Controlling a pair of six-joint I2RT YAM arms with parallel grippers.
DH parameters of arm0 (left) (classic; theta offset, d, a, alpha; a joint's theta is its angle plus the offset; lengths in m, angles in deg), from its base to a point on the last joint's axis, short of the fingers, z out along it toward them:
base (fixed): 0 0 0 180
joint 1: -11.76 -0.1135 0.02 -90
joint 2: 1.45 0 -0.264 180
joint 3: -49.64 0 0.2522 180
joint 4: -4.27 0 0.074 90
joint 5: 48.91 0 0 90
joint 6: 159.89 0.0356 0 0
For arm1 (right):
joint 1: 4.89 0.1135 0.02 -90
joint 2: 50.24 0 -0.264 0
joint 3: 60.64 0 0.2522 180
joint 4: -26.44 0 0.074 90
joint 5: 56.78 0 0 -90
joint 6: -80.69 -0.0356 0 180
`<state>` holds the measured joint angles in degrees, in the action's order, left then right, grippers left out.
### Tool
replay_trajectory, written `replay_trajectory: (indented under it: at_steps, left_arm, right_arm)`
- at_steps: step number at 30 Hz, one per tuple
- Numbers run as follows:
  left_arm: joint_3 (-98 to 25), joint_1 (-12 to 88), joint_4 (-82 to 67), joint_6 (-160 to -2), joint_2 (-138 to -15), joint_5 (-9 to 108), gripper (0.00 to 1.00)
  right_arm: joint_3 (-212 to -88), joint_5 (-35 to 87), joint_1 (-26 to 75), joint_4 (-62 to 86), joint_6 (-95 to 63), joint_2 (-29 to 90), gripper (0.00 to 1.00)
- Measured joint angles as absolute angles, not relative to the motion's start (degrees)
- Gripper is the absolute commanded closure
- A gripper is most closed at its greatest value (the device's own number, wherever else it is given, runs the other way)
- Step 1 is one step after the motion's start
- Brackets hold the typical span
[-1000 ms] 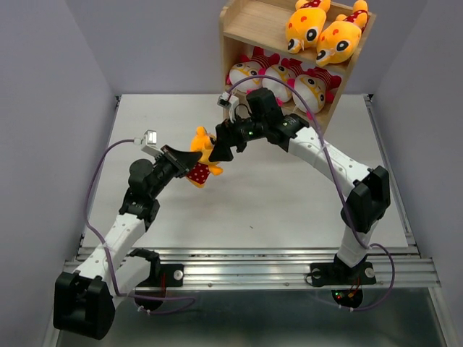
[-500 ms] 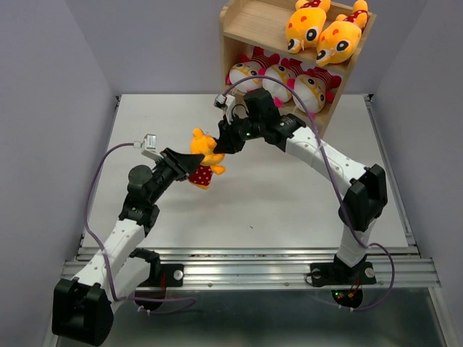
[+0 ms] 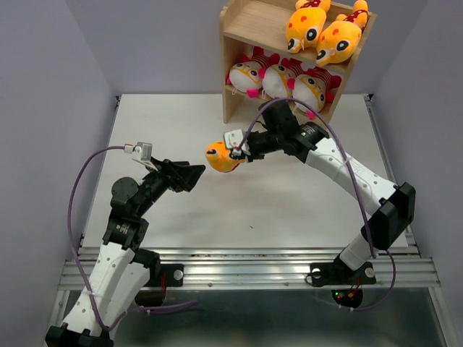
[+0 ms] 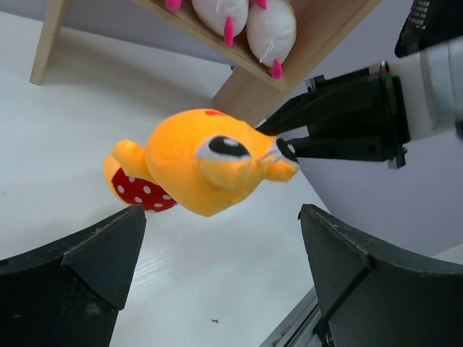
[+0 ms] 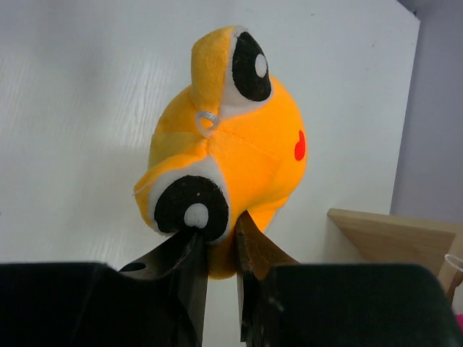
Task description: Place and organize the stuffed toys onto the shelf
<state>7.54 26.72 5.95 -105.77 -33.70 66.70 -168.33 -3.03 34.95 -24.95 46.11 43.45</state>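
Robot lab test cell, not a home or shop. White worktop [image 3: 275,210] boxed by plain grey-violet partition walls [image 3: 43,108] along its left, far and right edges. Aluminium extrusion rails [image 3: 253,262] at the near edge carry two bolted arm bases [image 3: 346,273]. Purple cables [image 3: 75,191] loop loose. The only props are a wooden shelf [image 3: 230,79] with stuffed toys [image 3: 304,27] at the far edge.

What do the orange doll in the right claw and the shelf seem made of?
Orange-yellow stuffed doll with red white-dotted body: soft plush fabric, by its fuzzy nap, seams and thread loop. Light two-tier wooden shelf: pale matt wood with faint grain; solid or veneer is unclear.
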Motion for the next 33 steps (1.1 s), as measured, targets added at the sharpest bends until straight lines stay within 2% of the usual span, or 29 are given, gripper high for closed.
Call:
replay_trajectory:
  at_steps: [5,10,16,26,29,32,33]
  left_arm:
    - [5.75,25.54,0.99,-104.29,-34.62,68.34,0.02]
    - [7.91,25.14,5.49,-111.04,-39.87,71.53,0.02]
    - [11.41,25.14,10.21,-118.82,-47.21,75.94,0.02]
    - [11.43,27.81,15.30,-121.90,-53.53,78.28,0.03]
    - [11.43,29.38,16.07,-122.43,-55.96,77.98,0.09]
    - [11.43,30.41,16.70,-122.84,-57.64,77.49,0.20]
    - [11.43,30.74,17.05,-122.97,-58.12,77.25,0.31]
  right_arm:
    - [-154.74,2.13,35.08,-24.58,67.96,37.13,0.99]
    - [-139.55,5.52,35.73,-17.45,80.42,29.99,0.99]
    - [-132.38,6.94,38.01,-7.33,84.92,26.64,0.99]
    - [-129.06,7.31,41.55,3.44,84.22,24.72,0.98]
    - [-128.88,7.31,42.36,4.75,83.83,24.30,0.95]
    - [-128.75,7.38,42.84,4.88,83.44,24.28,0.94]
    - [-128.62,7.53,42.84,4.82,83.28,24.28,0.93]
